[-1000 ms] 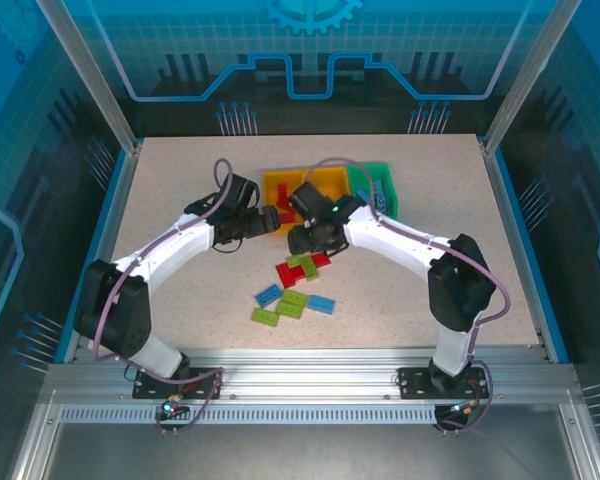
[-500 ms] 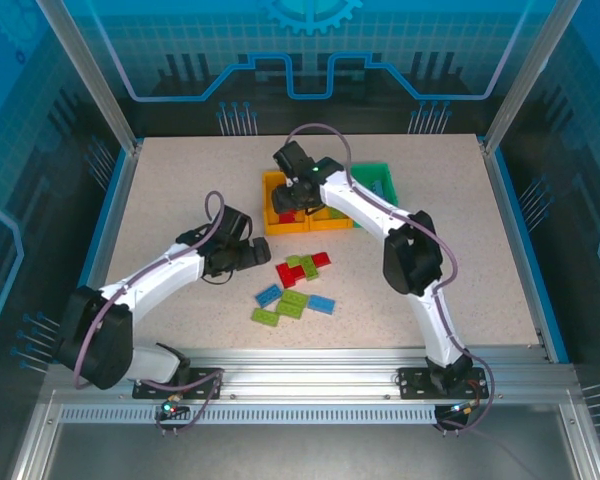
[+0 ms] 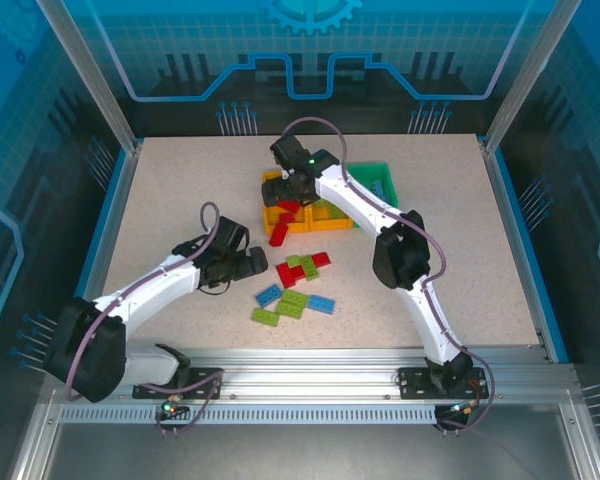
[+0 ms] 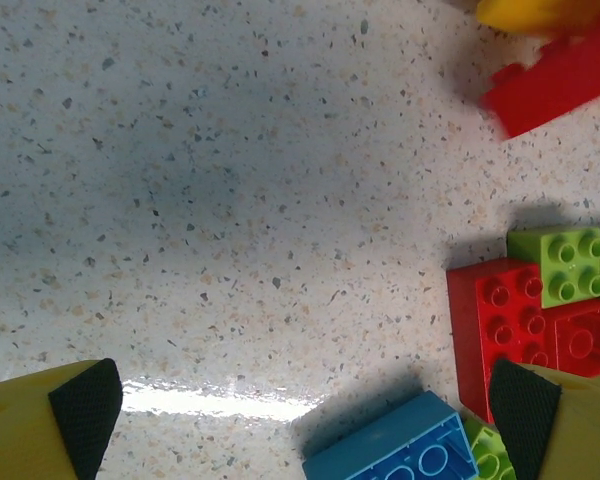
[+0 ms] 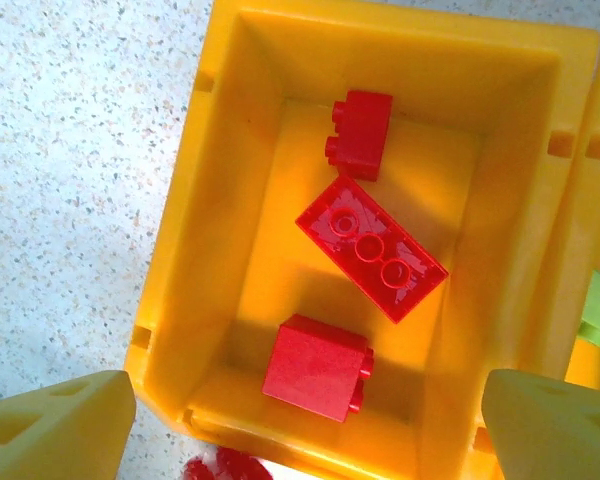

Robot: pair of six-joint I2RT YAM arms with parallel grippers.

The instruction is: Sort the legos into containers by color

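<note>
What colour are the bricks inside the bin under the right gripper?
Red, all three bricks, lying in the orange-yellow bin; the right wrist view shows them best.

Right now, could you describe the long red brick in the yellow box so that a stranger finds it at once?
At the far middle of the table, find the left yellow box in the row. Three red pieces lie inside; take the middle brick. It alone lies slanted with its hollow underside facing up, while its two shorter neighbours have studs on the side.
</note>
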